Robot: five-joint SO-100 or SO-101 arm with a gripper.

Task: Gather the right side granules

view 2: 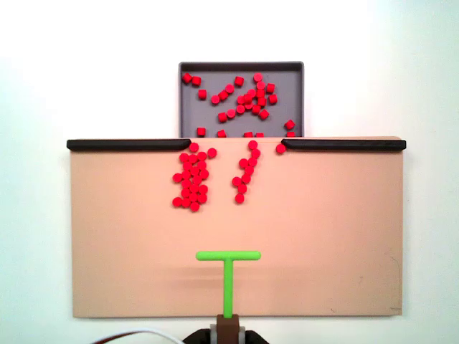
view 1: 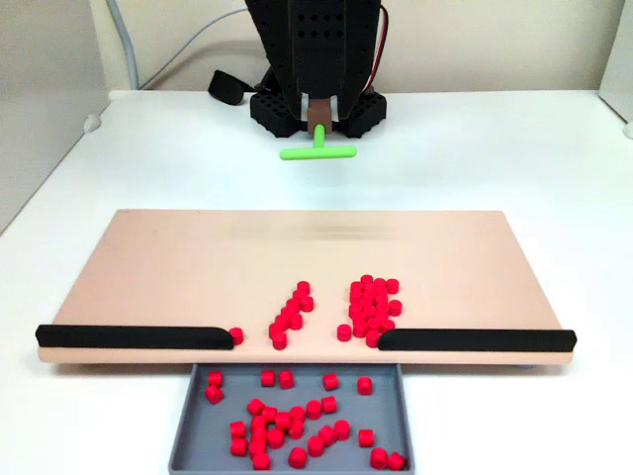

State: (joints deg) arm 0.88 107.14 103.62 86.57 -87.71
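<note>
On the tan board [view 2: 129, 244], seen from the fixed view behind the arm, the right side granules [view 2: 246, 172] lie as a thin slanted line just short of the gap between the two black rails [view 2: 129, 144], at about one o'clock from the green T-shaped pusher [view 2: 228, 256]. The denser clump of red pellets [view 2: 191, 180] sits beside them at about eleven o'clock from the pusher, well apart from its crossbar. One stray pellet [view 2: 280, 148] rests against the inner end of the right-hand rail. Beyond the gap, the grey tray [view 2: 188, 100] already holds many scattered pellets [view 2: 244, 97], so some sweeping looks done, but the thin line is untouched and nothing of it has gone over the edge. In the fixed view facing the arm, the same line [view 1: 290, 314] appears left of the clump [view 1: 371, 305], and the pusher [view 1: 317, 152] hangs back near the arm's base, at twelve o'clock from the board. The gripper [view 2: 228, 331] pinches the pusher's stem. What is left, as I judge it, is the whole job: bringing the crossbar up behind the line and pushing it through the gap.
</note>
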